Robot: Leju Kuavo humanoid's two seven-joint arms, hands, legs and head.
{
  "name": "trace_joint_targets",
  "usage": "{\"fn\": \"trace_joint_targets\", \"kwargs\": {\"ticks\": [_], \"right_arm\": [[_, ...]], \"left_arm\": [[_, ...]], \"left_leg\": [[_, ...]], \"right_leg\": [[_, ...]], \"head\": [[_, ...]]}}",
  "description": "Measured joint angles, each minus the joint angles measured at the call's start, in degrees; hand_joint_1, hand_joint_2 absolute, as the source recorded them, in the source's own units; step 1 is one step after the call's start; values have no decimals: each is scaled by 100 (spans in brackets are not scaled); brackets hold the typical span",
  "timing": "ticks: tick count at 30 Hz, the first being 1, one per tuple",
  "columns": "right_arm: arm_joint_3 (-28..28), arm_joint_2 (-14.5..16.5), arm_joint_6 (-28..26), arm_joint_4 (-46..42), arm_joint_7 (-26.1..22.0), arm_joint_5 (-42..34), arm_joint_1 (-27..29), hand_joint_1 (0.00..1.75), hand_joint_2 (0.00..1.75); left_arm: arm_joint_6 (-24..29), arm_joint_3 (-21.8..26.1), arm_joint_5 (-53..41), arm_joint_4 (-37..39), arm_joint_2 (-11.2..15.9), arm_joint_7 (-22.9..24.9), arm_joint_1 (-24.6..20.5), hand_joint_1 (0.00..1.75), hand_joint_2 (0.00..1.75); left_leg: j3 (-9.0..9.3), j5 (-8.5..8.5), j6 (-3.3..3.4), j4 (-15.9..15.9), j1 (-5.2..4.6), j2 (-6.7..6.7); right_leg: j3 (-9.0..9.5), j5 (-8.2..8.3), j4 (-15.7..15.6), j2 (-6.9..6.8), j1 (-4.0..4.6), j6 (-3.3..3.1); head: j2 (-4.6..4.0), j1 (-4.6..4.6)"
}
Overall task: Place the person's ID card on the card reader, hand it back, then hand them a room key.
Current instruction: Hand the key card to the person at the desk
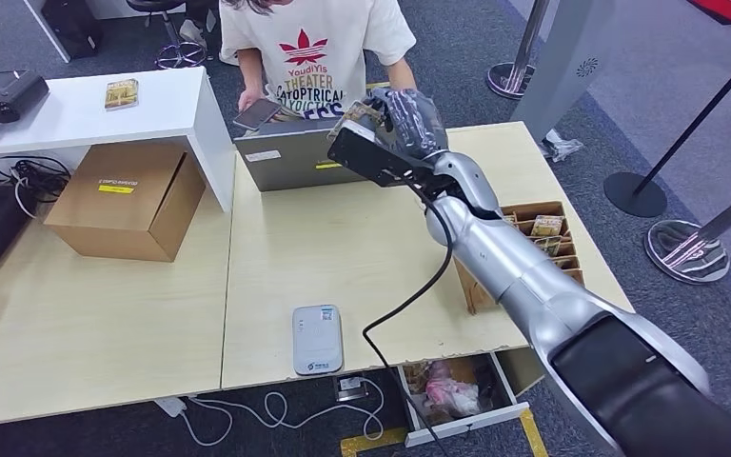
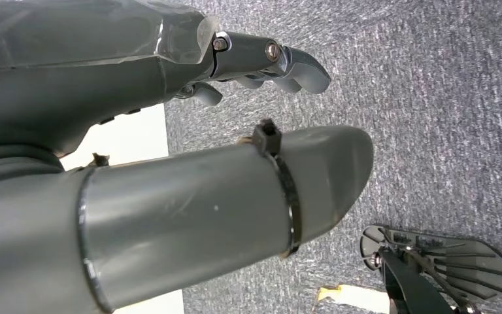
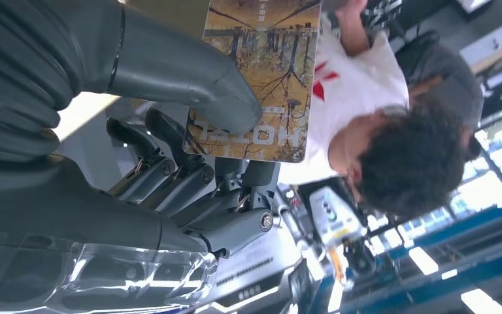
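Observation:
My right hand (image 1: pixel 402 119) is stretched out over the far edge of the desk toward the person in the white T-shirt (image 1: pixel 316 52). It pinches a brown-and-yellow room key card (image 3: pixel 260 78) between thumb and fingers; the same card (image 1: pixel 362 116) peeks out at the hand. The person holds a phone (image 1: pixel 256 113) in one hand by the laptop. The white card reader (image 1: pixel 317 339) lies near the desk's front edge with nothing on it. My left hand (image 2: pixel 261 62) hangs over grey carpet, its fingers open and holding nothing.
A grey laptop (image 1: pixel 290 157) stands at the desk's far edge, just left of my hand. A wooden box with several key cards (image 1: pixel 543 240) sits at the right. A cardboard box (image 1: pixel 128 200) rests on the left, beside a white counter (image 1: pixel 95 109). A black cable (image 1: pixel 409 295) crosses the desk.

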Motion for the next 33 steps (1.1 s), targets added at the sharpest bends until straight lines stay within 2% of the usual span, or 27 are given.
{"fn": "trace_joint_targets", "kwargs": {"ticks": [4, 14, 25, 33], "right_arm": [[-105, 148, -311, 166, 133, 366, -158, 175, 175], [-259, 313, -549, 410, 222, 588, -296, 175, 175], [-662, 348, -1319, 742, 193, 961, -352, 175, 175], [-796, 351, -1602, 892, 207, 1149, -347, 175, 175]], "left_arm": [[4, -1, 9, 0, -6, 43, -6, 0, 0], [18, -1, 22, 0, -9, 71, -17, 0, 0], [22, -5, -4, 0, -11, 72, -23, 0, 0], [20, -40, -22, 0, -31, 59, -27, 0, 0]], "left_leg": [[0, 0, 0, 0, 1, 0], [-1, 0, 0, 0, 1, -1], [0, 0, 0, 1, 0, -1], [0, 0, 0, 1, 1, -2]], "right_leg": [[0, 0, 0, 0, 0, 0], [0, 0, 0, -1, -1, 0], [0, 0, 0, -1, -1, 0], [0, 0, 0, -1, -1, 0]], "head": [[0, 0], [0, 1], [0, 0], [0, 1]]}}
